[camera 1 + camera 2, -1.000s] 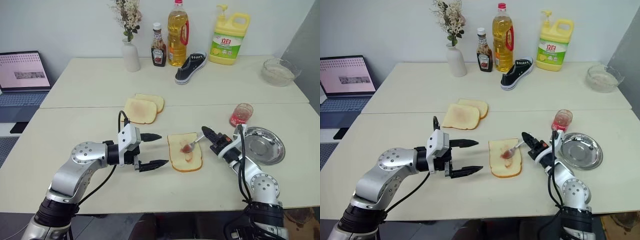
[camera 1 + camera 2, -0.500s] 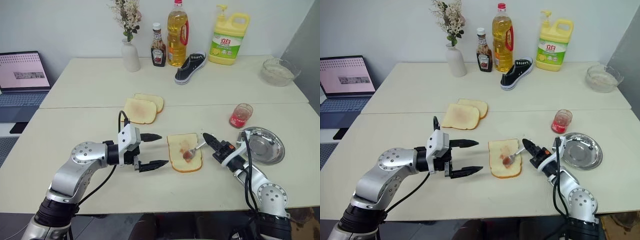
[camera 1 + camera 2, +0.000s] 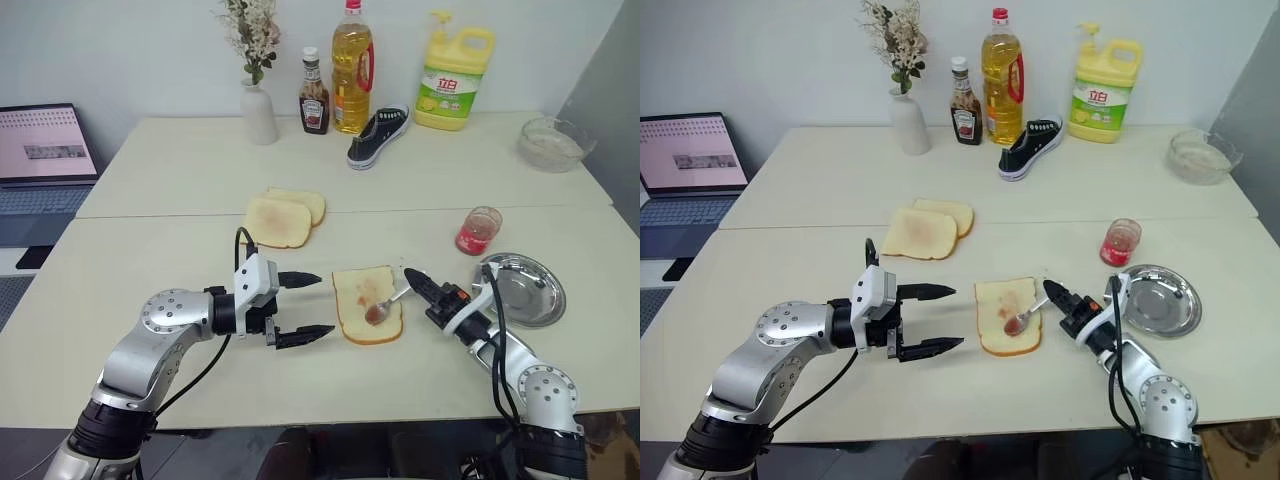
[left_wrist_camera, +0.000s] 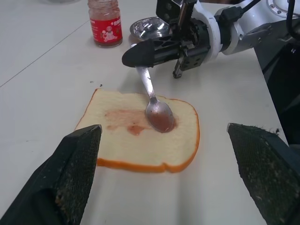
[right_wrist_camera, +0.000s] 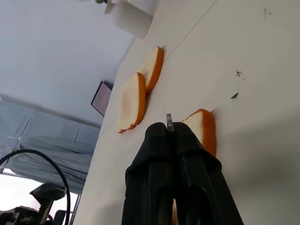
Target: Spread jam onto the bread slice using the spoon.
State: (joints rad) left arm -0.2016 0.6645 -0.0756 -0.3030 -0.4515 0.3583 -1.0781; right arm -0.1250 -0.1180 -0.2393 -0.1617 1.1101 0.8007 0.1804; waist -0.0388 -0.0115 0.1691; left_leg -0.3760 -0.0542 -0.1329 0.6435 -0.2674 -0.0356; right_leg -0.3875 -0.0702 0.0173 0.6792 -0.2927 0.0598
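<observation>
The bread slice (image 3: 366, 303) lies flat on the near table, pale with a golden crust and a reddish-brown smear of jam (image 4: 125, 120) on its face. My right gripper (image 3: 413, 279) is shut on the handle of the spoon (image 3: 385, 305), whose red-tinged bowl (image 4: 159, 116) rests on the slice. Just left of the bread, my left gripper (image 3: 309, 305) stands open, fingers wide and nothing between them. Right of the bread, behind the steel dish, stands the small clear cup of red jam (image 3: 477, 231).
Two toastier slices (image 3: 284, 216) lie behind the bread. A round steel dish (image 3: 525, 290) sits at the right. At the back are a vase (image 3: 257, 110), a sauce bottle (image 3: 314, 95), an oil bottle (image 3: 353, 68), a shoe (image 3: 379, 135), a yellow detergent jug (image 3: 454, 73) and a glass bowl (image 3: 550, 144). A laptop (image 3: 45, 155) stands far left.
The spoon's bowl has slid a little toward the near end of the slice as my right gripper drew back slightly. The left gripper has stayed put.
</observation>
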